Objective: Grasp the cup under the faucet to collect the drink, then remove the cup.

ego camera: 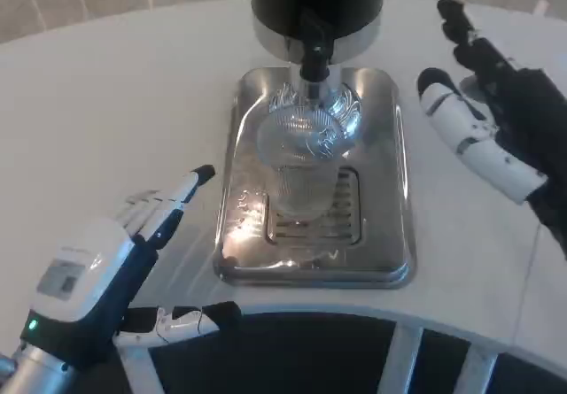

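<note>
A clear ribbed plastic cup (299, 162) stands upright on the silver drip tray (390, 181), right below the black faucet (314, 56) of the dark dispenser (317, 4). My left hand (133, 243) hovers near the table's front edge, left of the tray, with its fingers spread and nothing in it. It is a short way from the cup and does not touch it. My right hand (483, 102) hovers to the right of the tray with its fingers extended and apart, holding nothing.
The white table (115, 102) spreads out to the left of the tray. Its curved front edge (354, 310) runs just below the tray, with a dark gap and white struts beneath.
</note>
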